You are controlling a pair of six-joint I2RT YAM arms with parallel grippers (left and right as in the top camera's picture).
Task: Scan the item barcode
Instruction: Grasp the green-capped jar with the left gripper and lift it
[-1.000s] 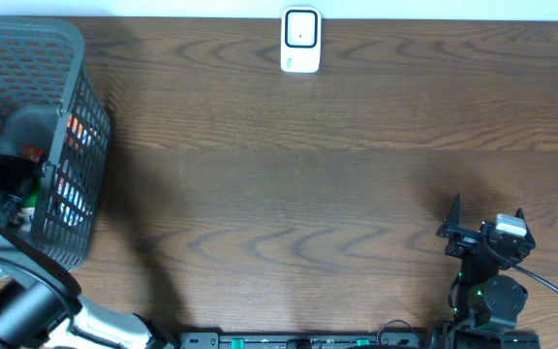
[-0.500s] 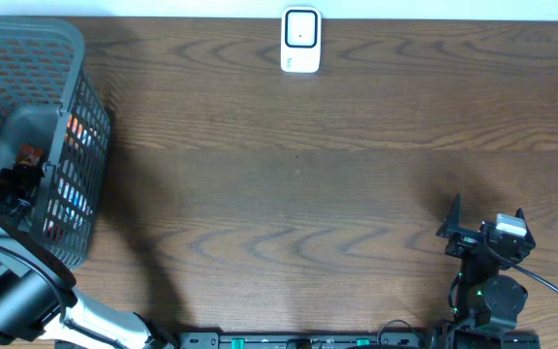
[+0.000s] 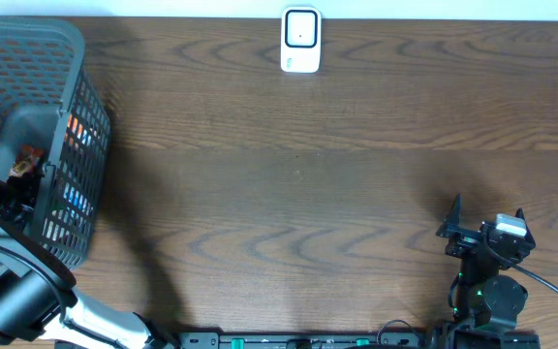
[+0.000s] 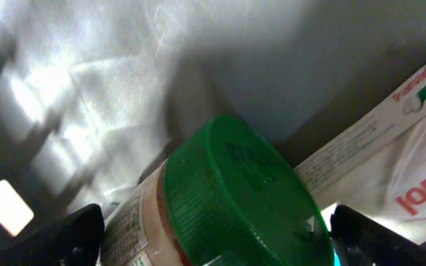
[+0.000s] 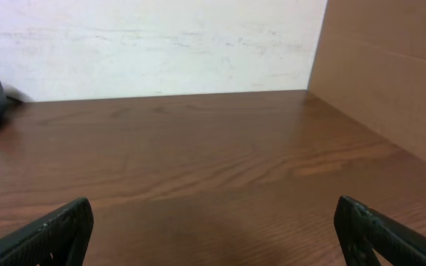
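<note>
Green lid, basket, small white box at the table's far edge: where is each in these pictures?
green lid (image 4: 235, 192), left wrist view, middle of its top.
basket (image 3: 27, 58), overhead view, on its mesh wall.
white box (image 3: 300, 41), overhead view, middle of its face.

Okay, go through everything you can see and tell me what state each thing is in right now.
Basket: upright, not empty.
Jar: in the basket, green lid on, not gripped.
Left gripper: open, down in the basket over the jar.
Right gripper: open, empty.
Scanner: standing at the far edge, nothing in front of it.
</note>
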